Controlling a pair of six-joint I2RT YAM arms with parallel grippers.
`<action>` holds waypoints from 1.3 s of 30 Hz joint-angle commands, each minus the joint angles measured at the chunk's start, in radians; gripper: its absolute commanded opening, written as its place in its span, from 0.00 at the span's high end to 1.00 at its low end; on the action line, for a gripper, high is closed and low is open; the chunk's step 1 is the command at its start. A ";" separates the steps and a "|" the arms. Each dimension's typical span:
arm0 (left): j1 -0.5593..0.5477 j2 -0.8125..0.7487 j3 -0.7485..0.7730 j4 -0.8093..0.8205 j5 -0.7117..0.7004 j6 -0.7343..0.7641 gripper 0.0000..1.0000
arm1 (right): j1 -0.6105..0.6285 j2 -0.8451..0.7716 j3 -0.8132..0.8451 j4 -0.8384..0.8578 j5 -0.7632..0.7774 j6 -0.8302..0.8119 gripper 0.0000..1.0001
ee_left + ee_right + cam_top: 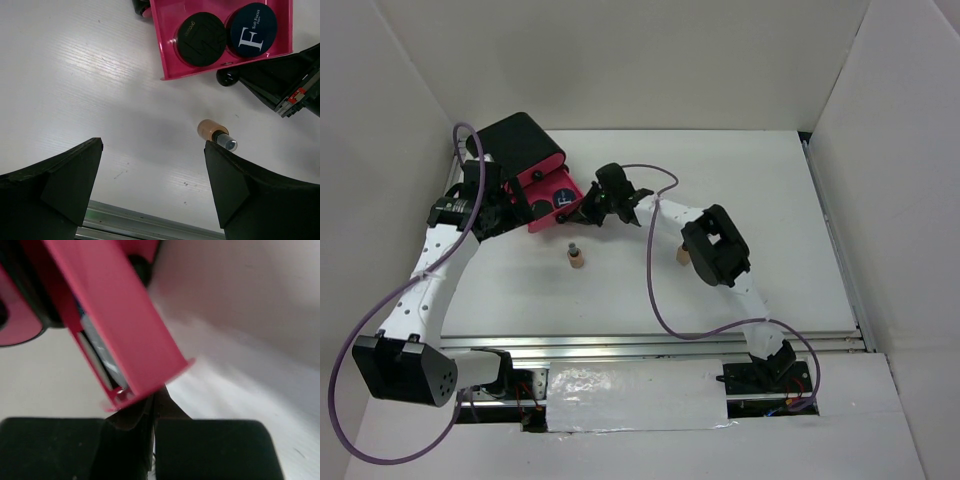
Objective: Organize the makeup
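White counter [740,180] runs between plain white walls, with a black box [520,145] at its far left corner. Its pink drawer [162,40] stands pulled out toward the middle. Two round compacts lie side by side in the drawer, touching: a black compact [199,38] and a blue compact [250,31] printed with a large F. The right tool [152,407] is at the drawer's front corner, its fingers closed tight against the outside of the pink front. The left tool [152,145] hangs above the counter just left of the drawer, its fingers spread wide with nothing between them. A tan bottle [575,258] with a dark cap stands upright on the bare counter, near the drawer's front on the near side and apart from both tools. A second bottle [679,256] shows only as a tan patch further right, mostly hidden under the right arm.
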 commanded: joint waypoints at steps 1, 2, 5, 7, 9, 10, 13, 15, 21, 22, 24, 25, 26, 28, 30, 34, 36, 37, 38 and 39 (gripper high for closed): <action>0.004 0.011 0.026 0.007 -0.030 0.011 0.03 | 0.010 0.038 0.088 0.164 -0.088 0.044 1.00; 0.004 0.014 0.026 0.007 -0.032 0.013 0.03 | 0.010 0.048 0.105 0.163 -0.092 0.042 1.00; 0.004 0.017 0.021 0.009 -0.038 0.019 0.03 | 0.010 0.080 0.163 0.166 -0.097 0.045 1.00; 0.005 0.014 0.015 0.017 -0.038 0.024 0.03 | 0.009 0.113 0.209 0.157 -0.094 0.056 1.00; 0.004 0.011 0.003 0.026 -0.032 0.030 0.03 | 0.008 0.138 0.268 0.155 -0.085 0.060 0.99; 0.004 0.010 -0.008 0.038 -0.024 0.031 0.03 | 0.002 0.163 0.289 0.155 -0.078 0.063 0.99; 0.004 0.002 -0.026 0.053 -0.004 0.033 0.03 | -0.002 0.204 0.365 0.164 -0.051 0.074 0.98; 0.005 0.001 -0.043 0.067 0.004 0.033 0.03 | -0.014 0.229 0.404 0.190 -0.032 0.097 0.95; 0.007 0.013 -0.046 0.073 -0.006 0.033 0.02 | -0.033 0.307 0.520 0.218 -0.003 0.148 0.93; 0.005 0.017 -0.045 0.073 -0.006 0.033 0.02 | -0.034 0.330 0.534 0.216 0.004 0.155 0.93; 0.005 0.021 -0.042 0.075 -0.006 0.033 0.02 | -0.037 0.354 0.560 0.230 0.004 0.172 0.92; 0.005 0.021 -0.041 0.076 -0.006 0.031 0.02 | -0.038 0.359 0.565 0.235 0.006 0.189 0.92; 0.005 0.022 -0.040 0.076 -0.004 0.033 0.02 | -0.036 0.364 0.568 0.242 0.006 0.194 0.92; 0.005 0.024 -0.038 0.078 -0.007 0.033 0.02 | -0.039 0.376 0.568 0.256 0.008 0.208 0.91; 0.005 0.024 -0.038 0.079 -0.009 0.033 0.02 | -0.036 0.385 0.571 0.278 0.012 0.217 0.89; 0.007 0.025 -0.038 0.084 -0.004 0.038 0.02 | -0.039 0.405 0.585 0.344 0.026 0.247 0.86; 0.007 0.022 -0.045 0.092 0.000 0.038 0.02 | -0.039 0.419 0.599 0.362 0.041 0.258 0.85; 0.007 0.021 -0.045 0.096 0.007 0.041 0.02 | -0.039 0.423 0.615 0.365 0.047 0.264 0.85; 0.007 0.018 -0.048 0.101 0.010 0.042 0.02 | -0.041 0.428 0.623 0.370 0.052 0.267 0.85; 0.007 0.018 -0.051 0.104 0.013 0.044 0.02 | -0.044 0.431 0.626 0.370 0.067 0.270 0.87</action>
